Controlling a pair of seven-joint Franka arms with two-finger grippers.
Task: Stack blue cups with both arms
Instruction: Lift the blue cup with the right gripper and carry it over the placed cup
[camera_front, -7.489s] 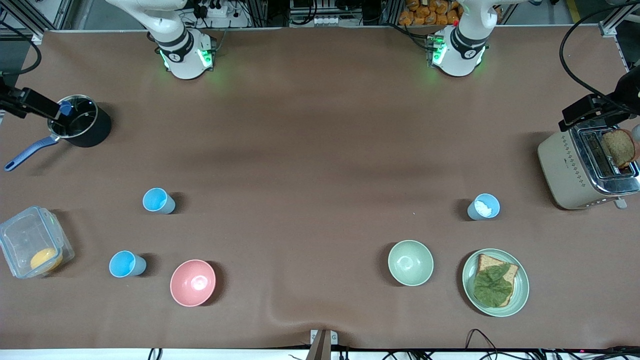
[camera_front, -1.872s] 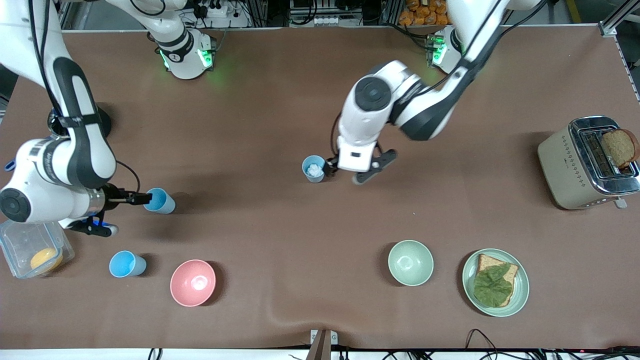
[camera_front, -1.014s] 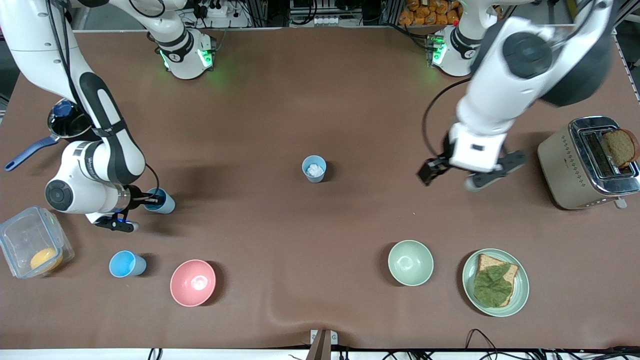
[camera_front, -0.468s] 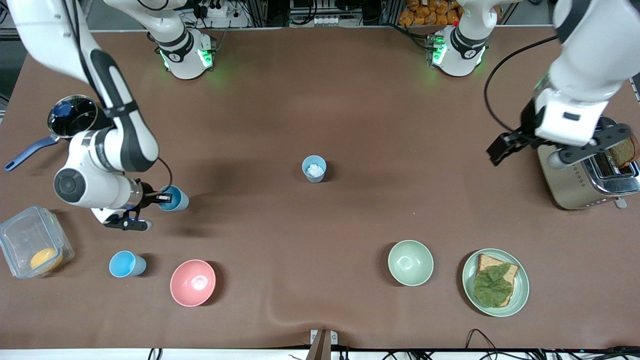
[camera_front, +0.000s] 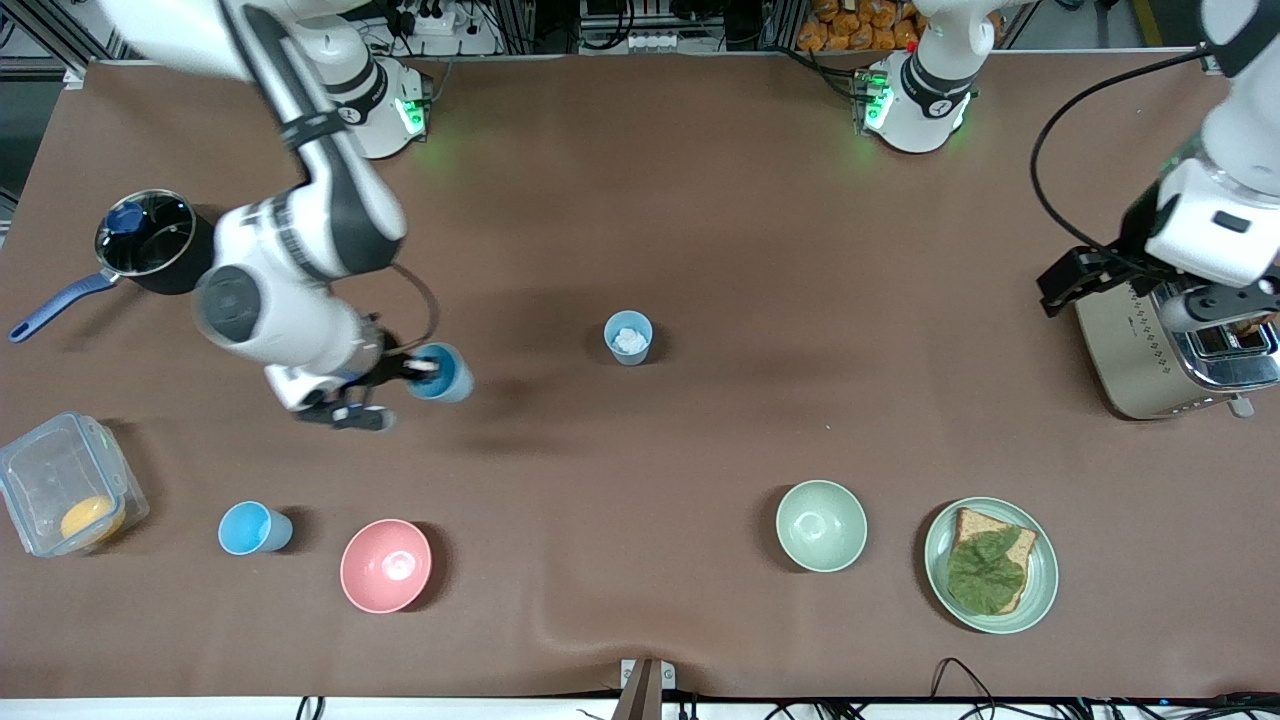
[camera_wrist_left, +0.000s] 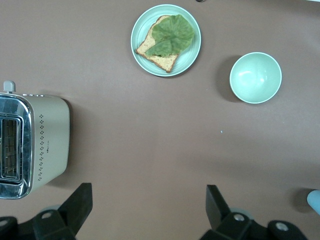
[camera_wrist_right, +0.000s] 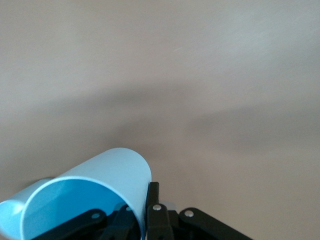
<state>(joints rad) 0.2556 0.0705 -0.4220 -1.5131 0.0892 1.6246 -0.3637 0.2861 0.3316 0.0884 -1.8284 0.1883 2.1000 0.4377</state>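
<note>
Blue cup (camera_front: 441, 372) in right end effector (camera_front: 412, 366), airborne.

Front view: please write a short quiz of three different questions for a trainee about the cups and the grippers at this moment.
1. True or false: the right gripper holds a blue cup.
2. What lies inside the grey-blue cup at the table's middle?
3. The left gripper is: A) open, empty; B) shut on the pale green bowl.

Key: 1 true. 2 something white; I cannot tell what. 3 A, its jaws stand apart by the toaster.

Even overhead light, soft shadows beside objects, motion blur on the right arm (camera_front: 290, 290).
</note>
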